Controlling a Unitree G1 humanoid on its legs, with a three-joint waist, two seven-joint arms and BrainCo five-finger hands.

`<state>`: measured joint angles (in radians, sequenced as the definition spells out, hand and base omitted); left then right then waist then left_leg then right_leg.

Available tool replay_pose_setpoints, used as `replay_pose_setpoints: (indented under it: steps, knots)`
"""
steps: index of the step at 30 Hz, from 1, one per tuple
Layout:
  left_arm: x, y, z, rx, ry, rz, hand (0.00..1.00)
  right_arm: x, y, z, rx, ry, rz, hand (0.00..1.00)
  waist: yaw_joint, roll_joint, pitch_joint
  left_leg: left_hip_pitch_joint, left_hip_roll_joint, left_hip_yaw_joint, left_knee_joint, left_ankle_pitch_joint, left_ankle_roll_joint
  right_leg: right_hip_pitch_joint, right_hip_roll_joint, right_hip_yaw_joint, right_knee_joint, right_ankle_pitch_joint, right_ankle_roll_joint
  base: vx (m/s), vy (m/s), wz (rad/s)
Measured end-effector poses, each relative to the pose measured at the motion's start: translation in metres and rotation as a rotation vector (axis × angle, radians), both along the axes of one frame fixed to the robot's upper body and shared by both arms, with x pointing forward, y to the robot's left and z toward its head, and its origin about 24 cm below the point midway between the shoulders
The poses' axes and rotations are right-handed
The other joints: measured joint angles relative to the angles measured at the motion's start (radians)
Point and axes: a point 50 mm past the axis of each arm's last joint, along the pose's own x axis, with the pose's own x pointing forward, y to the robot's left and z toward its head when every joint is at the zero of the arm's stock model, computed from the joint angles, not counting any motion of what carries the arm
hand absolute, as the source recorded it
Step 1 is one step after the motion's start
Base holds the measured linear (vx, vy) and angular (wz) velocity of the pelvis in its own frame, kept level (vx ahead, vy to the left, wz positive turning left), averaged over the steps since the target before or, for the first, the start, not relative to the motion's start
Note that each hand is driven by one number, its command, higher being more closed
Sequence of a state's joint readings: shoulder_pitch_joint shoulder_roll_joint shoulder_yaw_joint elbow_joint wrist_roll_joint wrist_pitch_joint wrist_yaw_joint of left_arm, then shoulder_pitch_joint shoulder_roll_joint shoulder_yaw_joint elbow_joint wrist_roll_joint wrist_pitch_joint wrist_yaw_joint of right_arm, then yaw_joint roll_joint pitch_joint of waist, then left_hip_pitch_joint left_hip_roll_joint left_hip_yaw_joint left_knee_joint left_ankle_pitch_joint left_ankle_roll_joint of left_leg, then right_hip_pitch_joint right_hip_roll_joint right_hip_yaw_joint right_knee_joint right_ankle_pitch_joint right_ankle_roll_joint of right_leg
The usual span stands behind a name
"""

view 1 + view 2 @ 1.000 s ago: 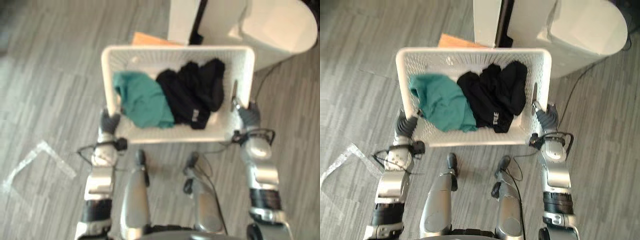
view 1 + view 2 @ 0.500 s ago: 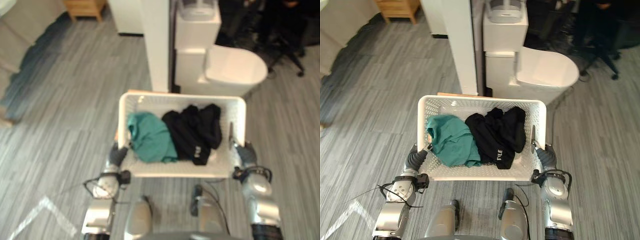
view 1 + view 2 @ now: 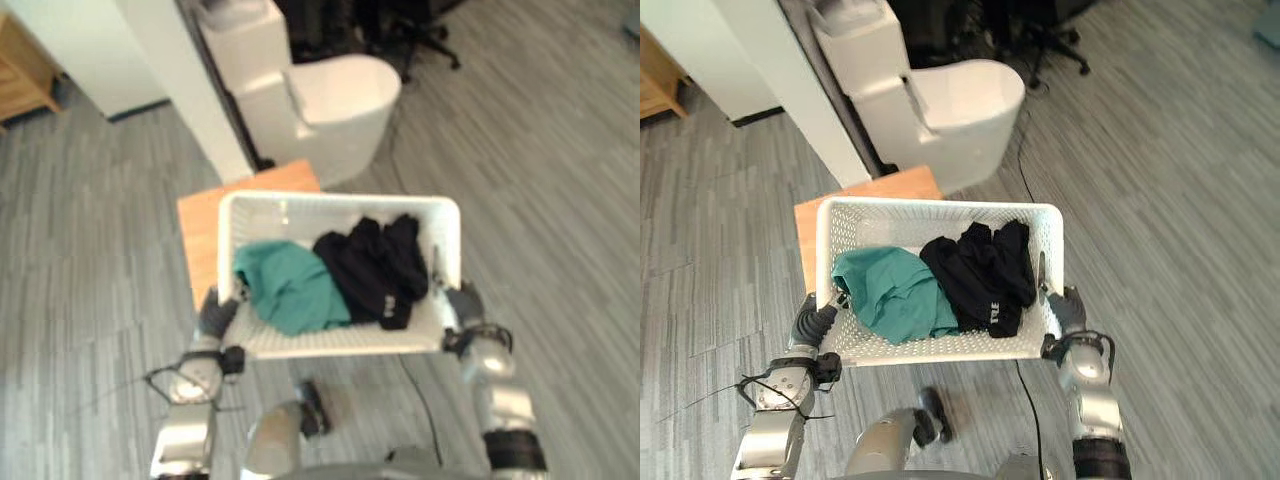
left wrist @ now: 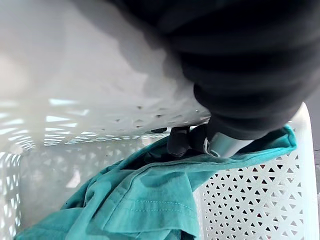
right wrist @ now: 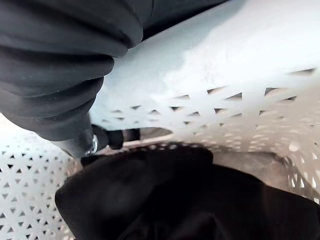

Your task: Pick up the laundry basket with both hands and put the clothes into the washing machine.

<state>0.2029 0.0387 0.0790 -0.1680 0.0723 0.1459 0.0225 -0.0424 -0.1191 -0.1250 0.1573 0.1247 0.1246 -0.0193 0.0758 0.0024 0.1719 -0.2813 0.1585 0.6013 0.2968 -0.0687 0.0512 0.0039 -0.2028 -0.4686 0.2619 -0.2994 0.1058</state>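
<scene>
Holding basket [image 3: 940, 209], left hand [image 3: 812, 326] and right hand [image 3: 1069, 310] at its ends, fingers [image 4: 178, 141] clamped over the rim, teal garment [image 3: 890, 295], black clothes [image 3: 980, 272] inside.

The laundry basket [image 3: 936, 350] covers most of the wooden board [image 3: 902, 186] under it, leaving bare strips at its 12 and 9 o'clock sides. Each dark wrist cover hides most of its own hand. Of the left hand [image 4: 178, 141] and the right hand [image 5: 114, 138], little more than dark fingertips hooked over the basket's rim can be seen. Where the black garment [image 3: 980, 272] meets the teal garment [image 3: 890, 293], which lies on top cannot be told. At 12 o'clock the picture's edge cuts off the office chair [image 3: 1045, 35].
</scene>
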Motion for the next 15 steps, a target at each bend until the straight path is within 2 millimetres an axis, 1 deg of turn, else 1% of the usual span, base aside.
replay_pose_setpoints:
  steps: [1, 2, 3, 4, 5, 6, 7, 8, 9, 10, 11, 12, 13, 14, 15]
  knots:
    - [-0.004, -0.001, -0.004, 0.000, 0.017, -0.003, 1.00, -0.003, -0.002, -0.004, -0.006, 0.016, -0.002, 1.00, -0.008, 0.001, -0.001, 0.017, 0.018, -0.001, -0.027, 0.026, -0.011, 0.037, 0.048, 0.011, -0.085, 0.044, -0.022, -0.22, -0.176, -0.52]
    - [-0.004, -0.002, -0.004, 0.002, 0.020, -0.010, 1.00, -0.005, -0.003, -0.005, -0.009, 0.022, -0.004, 1.00, -0.010, -0.002, -0.002, 0.022, 0.019, -0.010, -0.039, 0.040, -0.019, 0.044, 0.064, 0.014, -0.112, 0.060, -0.030, -0.19, -0.202, -0.40]
    - [-0.002, -0.006, -0.004, 0.000, 0.016, -0.023, 1.00, -0.006, -0.005, -0.005, -0.019, 0.024, -0.013, 1.00, -0.011, -0.004, -0.003, 0.025, 0.029, -0.042, -0.062, 0.068, -0.029, 0.041, 0.088, 0.028, -0.127, 0.073, -0.045, -0.17, -0.232, -0.29]
    - [-0.002, -0.009, -0.003, -0.001, 0.014, -0.025, 1.00, -0.006, -0.007, -0.005, -0.027, 0.022, -0.026, 1.00, -0.016, -0.004, -0.003, 0.025, 0.035, -0.095, -0.078, 0.114, -0.030, 0.027, 0.100, 0.037, -0.102, 0.078, -0.052, -0.14, -0.223, -0.31]
    - [-0.002, -0.011, -0.004, -0.006, 0.014, -0.024, 1.00, -0.006, -0.009, -0.004, -0.033, 0.021, -0.027, 1.00, -0.024, -0.002, -0.002, 0.025, 0.044, -0.134, -0.083, 0.141, -0.022, -0.003, 0.099, 0.047, -0.044, 0.078, -0.052, -0.17, -0.195, -0.66]
    - [-0.002, -0.009, -0.004, -0.014, 0.013, 0.003, 1.00, -0.002, -0.010, 0.000, -0.045, 0.004, -0.023, 1.00, -0.019, 0.036, 0.012, 0.034, 0.091, -0.224, -0.096, 0.180, -0.047, -0.100, 0.094, 0.099, 0.073, 0.051, -0.080, -0.19, -0.178, -0.96]
    - [-0.002, -0.006, -0.007, -0.012, 0.021, 0.018, 1.00, 0.000, -0.004, 0.002, -0.028, -0.008, -0.009, 1.00, -0.020, 0.027, 0.001, 0.046, 0.073, -0.267, -0.096, 0.182, -0.088, -0.085, 0.095, 0.135, -0.093, 0.172, -0.093, -0.18, -0.152, -1.07]
    - [-0.002, -0.008, -0.009, -0.028, 0.027, 0.017, 1.00, -0.001, -0.004, 0.001, -0.035, -0.007, -0.008, 1.00, -0.019, 0.037, 0.004, 0.046, 0.075, -0.316, -0.050, 0.126, -0.129, -0.084, 0.102, 0.149, -0.100, 0.201, -0.089, -0.07, -0.071, -1.27]
    - [-0.004, -0.010, -0.008, -0.029, 0.018, 0.009, 1.00, -0.001, -0.007, 0.002, -0.044, -0.009, -0.010, 1.00, -0.006, 0.040, 0.002, 0.057, 0.043, -0.369, 0.060, 0.044, -0.150, -0.104, 0.101, 0.211, -0.101, 0.213, -0.096, 0.00, 0.000, -1.46]
    - [-0.004, -0.013, -0.008, -0.036, 0.011, -0.002, 1.00, -0.001, -0.009, 0.004, -0.054, -0.017, -0.008, 1.00, -0.009, 0.051, -0.005, 0.069, 0.011, -0.419, 0.085, -0.006, -0.164, -0.129, 0.114, 0.268, -0.114, 0.254, -0.087, -0.02, 0.050, -1.62]
    - [-0.003, -0.014, -0.007, -0.040, 0.006, -0.004, 1.00, -0.001, -0.009, 0.006, -0.055, -0.023, -0.011, 1.00, -0.023, 0.065, -0.014, 0.075, -0.001, -0.443, 0.056, -0.027, -0.152, -0.156, 0.131, 0.296, -0.119, 0.295, -0.073, -0.06, 0.036, -1.11]
    - [-0.002, -0.014, -0.006, -0.039, -0.001, -0.007, 1.00, -0.001, -0.009, 0.007, -0.053, -0.028, -0.013, 1.00, -0.038, 0.072, -0.018, 0.091, -0.001, -0.449, 0.019, -0.033, -0.135, -0.172, 0.141, 0.309, -0.120, 0.310, -0.067, -0.10, 0.063, -0.89]
    - [0.001, -0.014, -0.003, -0.034, -0.015, -0.013, 1.00, -0.001, -0.010, 0.009, -0.052, -0.037, -0.019, 1.00, -0.061, 0.080, -0.025, 0.130, -0.002, -0.448, -0.063, -0.042, -0.130, -0.208, 0.161, 0.346, -0.112, 0.319, -0.066, -0.10, 0.073, -1.04]
    - [0.005, -0.015, -0.002, -0.032, -0.021, -0.024, 1.00, -0.001, -0.012, 0.012, -0.052, -0.051, -0.030, 1.00, -0.066, 0.070, -0.020, 0.155, 0.002, -0.419, -0.117, -0.057, -0.138, -0.248, 0.175, 0.390, -0.095, 0.330, -0.062, -0.15, 0.099, -1.33]
    - [0.010, -0.017, -0.003, -0.039, -0.019, -0.037, 1.00, -0.003, -0.014, 0.013, -0.056, -0.054, -0.046, 1.00, -0.064, 0.054, -0.012, 0.165, -0.001, -0.368, -0.123, -0.066, -0.129, -0.272, 0.182, 0.416, -0.090, 0.350, -0.049, -0.15, 0.082, -1.27]
